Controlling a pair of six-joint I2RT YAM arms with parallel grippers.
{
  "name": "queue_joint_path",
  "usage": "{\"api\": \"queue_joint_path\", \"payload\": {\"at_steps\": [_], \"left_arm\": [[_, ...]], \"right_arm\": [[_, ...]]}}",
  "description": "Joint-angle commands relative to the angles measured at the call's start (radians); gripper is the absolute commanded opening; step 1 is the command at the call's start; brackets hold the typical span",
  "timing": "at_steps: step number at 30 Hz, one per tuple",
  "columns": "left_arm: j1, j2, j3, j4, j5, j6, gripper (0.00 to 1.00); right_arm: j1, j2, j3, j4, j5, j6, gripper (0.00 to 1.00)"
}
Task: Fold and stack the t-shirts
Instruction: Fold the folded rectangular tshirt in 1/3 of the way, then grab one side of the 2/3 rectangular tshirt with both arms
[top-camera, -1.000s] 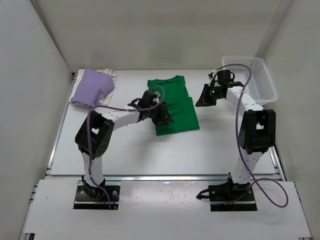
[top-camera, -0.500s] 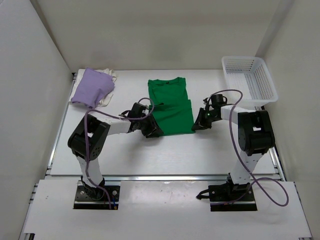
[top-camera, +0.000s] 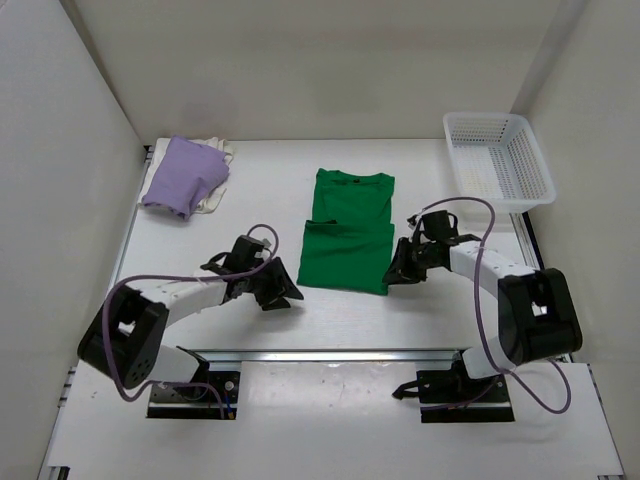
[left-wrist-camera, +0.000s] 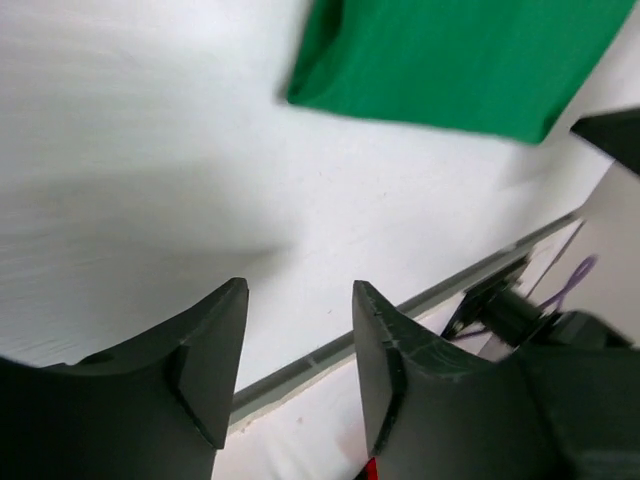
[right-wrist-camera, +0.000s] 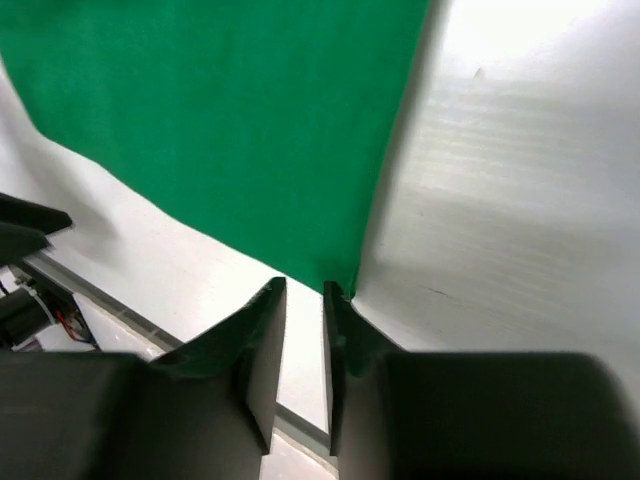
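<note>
Since the green t-shirt (top-camera: 345, 245) lies flat for folding, the left gripper (top-camera: 285, 297) hovers spread nearby, the right gripper (top-camera: 393, 277) barely parted at its near-right corner.

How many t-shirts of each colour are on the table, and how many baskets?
Green t-shirt: 1
Purple t-shirt: 1
Cream-white t-shirt, mostly hidden under the purple one: 1
White basket: 1
Total: 4

The top camera overlooks the whole tabletop (top-camera: 440, 310) from the near side; both wrist cameras sit low and close, sharing the near edge of the green shirt (top-camera: 347, 240).
</note>
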Motion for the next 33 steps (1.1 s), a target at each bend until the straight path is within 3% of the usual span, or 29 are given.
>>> {"api": "queue_joint_path", "payload": {"at_steps": [1,5,14,18,26,29,33], "left_arm": [[0.089,-0.068,-0.024,0.022,-0.032,-0.038,0.59],[0.118,0.017,0.031,0.084,-0.029,-0.036,0.64],[0.100,0.182,0.075,0.177,-0.116,-0.096,0.54],[0.083,0.215,0.095,0.168,-0.159,-0.094,0.44],[0.071,0.238,0.077,0.194,-0.150,-0.116,0.35],[0.064,0.244,0.075,0.189,-0.133,-0.111,0.37],[0.068,0.241,0.075,0.160,-0.131,-0.091,0.48]], "right_arm": [[-0.028,-0.062,-0.004,-0.006,0.007,0.006,0.20],[-0.039,-0.096,-0.093,0.029,-0.033,0.052,0.35],[-0.083,-0.133,-0.276,0.287,-0.079,0.237,0.41],[-0.083,-0.120,-0.334,0.416,-0.084,0.337,0.40],[-0.091,-0.130,-0.405,0.510,-0.079,0.438,0.35],[-0.097,-0.120,-0.412,0.528,-0.088,0.446,0.33],[-0.117,-0.111,-0.402,0.522,-0.081,0.440,0.31]]}}
